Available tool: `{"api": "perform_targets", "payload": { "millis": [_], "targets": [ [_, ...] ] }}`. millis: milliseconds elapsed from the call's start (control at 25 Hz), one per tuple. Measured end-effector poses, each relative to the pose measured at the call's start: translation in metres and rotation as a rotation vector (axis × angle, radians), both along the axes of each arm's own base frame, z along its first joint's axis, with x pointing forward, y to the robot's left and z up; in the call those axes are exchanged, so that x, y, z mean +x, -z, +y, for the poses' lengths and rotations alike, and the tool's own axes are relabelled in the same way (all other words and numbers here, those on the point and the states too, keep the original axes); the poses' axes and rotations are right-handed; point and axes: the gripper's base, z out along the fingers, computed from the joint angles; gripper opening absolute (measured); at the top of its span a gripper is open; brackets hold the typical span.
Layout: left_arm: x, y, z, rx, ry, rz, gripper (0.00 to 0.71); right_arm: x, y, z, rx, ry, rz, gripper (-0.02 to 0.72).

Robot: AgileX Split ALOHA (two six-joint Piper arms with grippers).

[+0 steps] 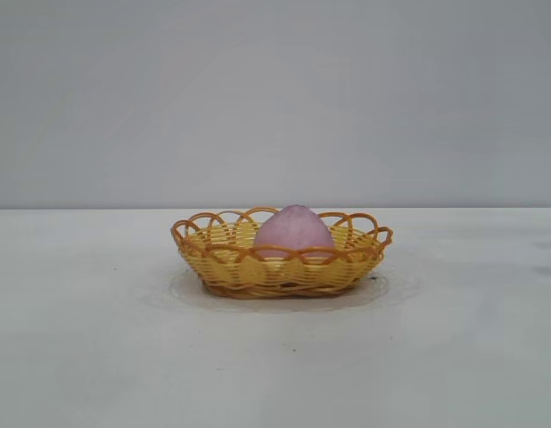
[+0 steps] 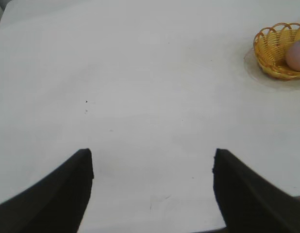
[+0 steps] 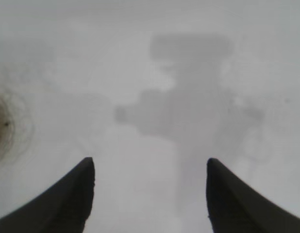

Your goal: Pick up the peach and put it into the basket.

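Two sets of dark fingers are seen, one per wrist view, and both are spread wide with nothing held between them. The left gripper (image 2: 152,160) is held above bare table (image 2: 140,97), its fingers (image 2: 67,194) well apart, one at each side of the view. The basket (image 2: 269,53) is seen well away from this gripper, at the edge of the left wrist view, with the peach (image 2: 296,56) partly cut off by that edge.

The right gripper (image 3: 150,167) is likewise spread, its fingers (image 3: 67,199) parted over a grey surface. A soft shadow (image 3: 193,111) of the arm is cast on that surface beyond the fingers. A sliver of the basket is seen at the edge of the right wrist view. The peach is not shown in this view.

Neither arm appears in the exterior view. There the basket (image 1: 284,272) is set on the white table (image 1: 97,339), near its middle, with a plain grey wall (image 1: 275,89) behind. The peach (image 1: 293,227) is placed inside the basket, upright, its pointed top raised above the looped orange-brown rim. Its lower part is hidden behind the near wall of yellow weave.
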Motion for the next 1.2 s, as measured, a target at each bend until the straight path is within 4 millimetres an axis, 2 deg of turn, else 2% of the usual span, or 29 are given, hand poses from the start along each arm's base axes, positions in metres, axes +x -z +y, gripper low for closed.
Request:
{"api": "perform_targets", "payload": {
  "millis": [320,600,800,880,1200],
  "targets": [
    [0.000,0.000,0.000,0.000,0.000,0.000,0.461,-0.104,-0.027,0.008,0.004,-0.006,-0.084,0.424],
    [0.000,0.000,0.000,0.000,0.000,0.000,0.461,-0.197,-0.033,0.012,-0.001,-0.005,-0.235,0.424],
    [0.000,0.000,0.000,0.000,0.000,0.000,0.461,-0.260,-0.025,0.015,-0.003,-0.001,-0.359,0.424],
    [0.000,0.000,0.000,0.000,0.000,0.000,0.461,-0.279,-0.019,0.016,-0.003,0.008,-0.403,0.424],
    [0.000,0.000,0.000,0.000,0.000,0.000,0.461,-0.340,0.002,0.010,-0.105,0.028,-0.643,0.424]
  ]
}}
